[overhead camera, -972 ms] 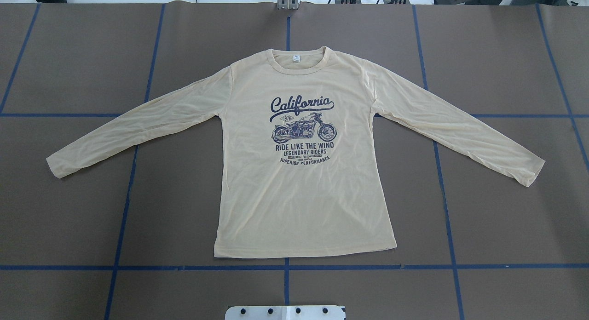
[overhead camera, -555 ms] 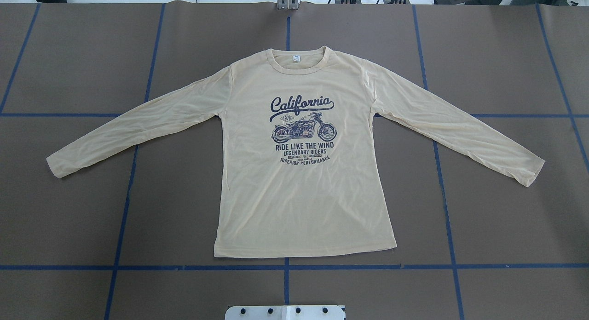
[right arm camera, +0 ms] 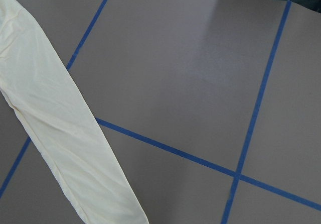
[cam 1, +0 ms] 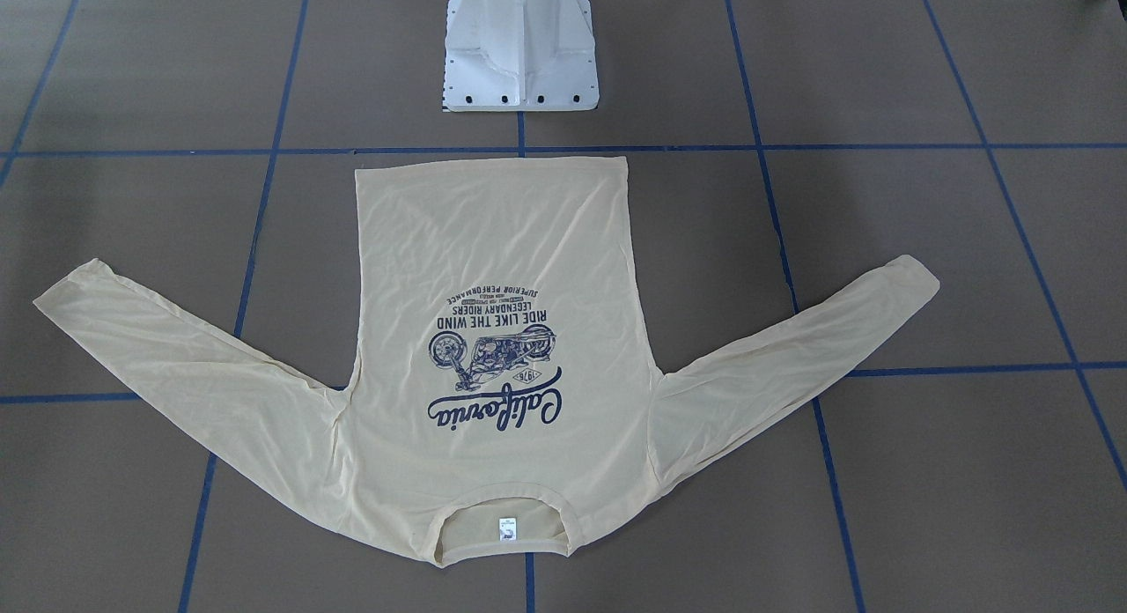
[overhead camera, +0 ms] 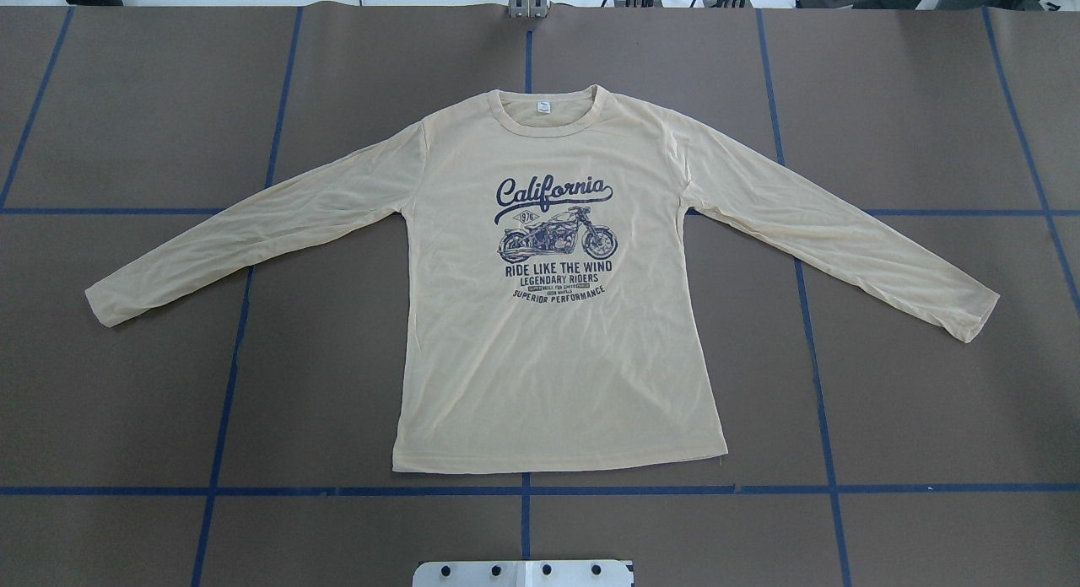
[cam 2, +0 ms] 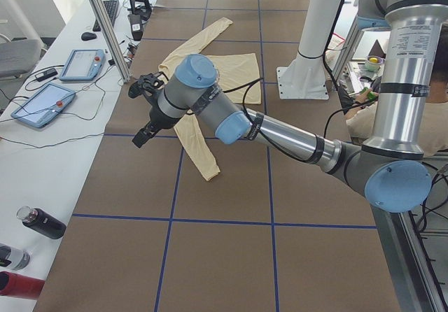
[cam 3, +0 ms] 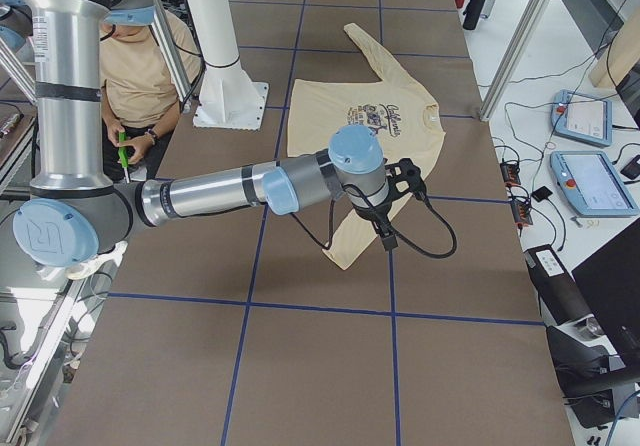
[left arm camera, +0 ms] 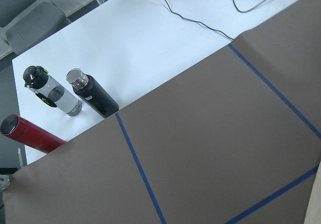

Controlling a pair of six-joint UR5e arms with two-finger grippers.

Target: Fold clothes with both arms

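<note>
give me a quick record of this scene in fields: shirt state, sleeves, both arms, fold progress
garment: shirt, flat on the table, print face up
collar: on the side away from the pedestal, neck tag showing
left sleeve: spread outward, unfolded
right sleeve: spread outward, unfolded
left end effector: raised over the table near the left sleeve; open
right end effector: raised near the right sleeve; open
fold progress: none yet

A brown counter (overhead camera: 928,106) carries a blue tape grid (overhead camera: 523,490). 3 bottles (left arm camera: 93,98) rest on a white side counter (left arm camera: 150,43).
</note>
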